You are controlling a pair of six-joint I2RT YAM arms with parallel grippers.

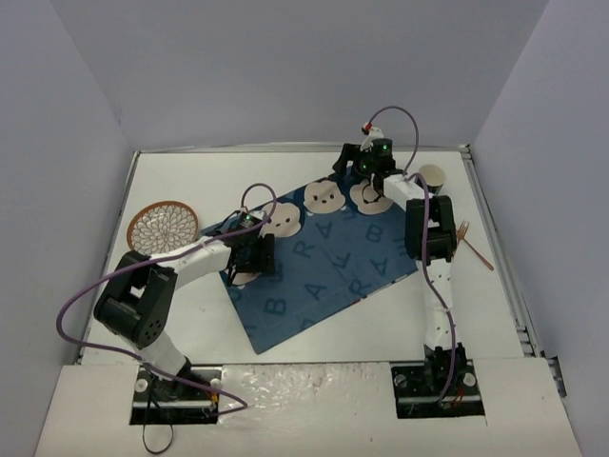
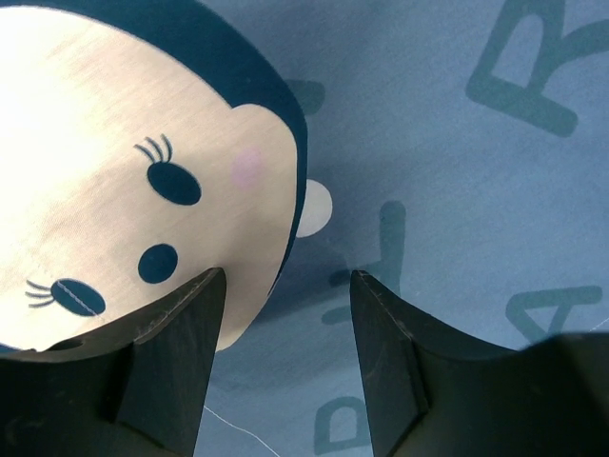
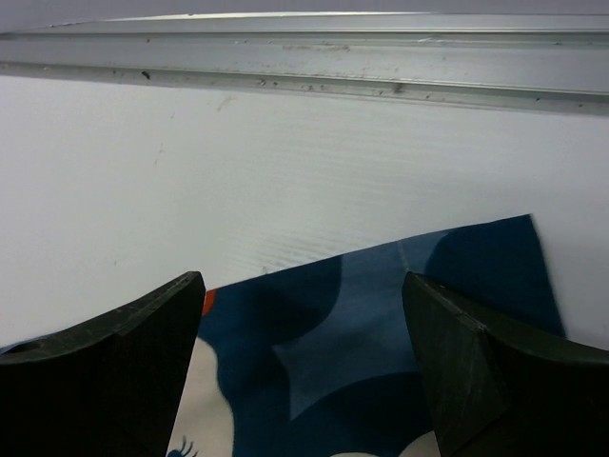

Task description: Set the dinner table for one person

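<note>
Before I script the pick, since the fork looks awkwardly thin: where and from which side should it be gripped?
Take the fork across the middle of its slim handle, straight down from above. It lies flat on the dinner table, tines far, handle slanting near-right, so the right gripper, open now, would likely need turning crosswise to that line.

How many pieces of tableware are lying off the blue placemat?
3: plate at the left, cup far right, fork near the right edge. More may be hidden.
</note>
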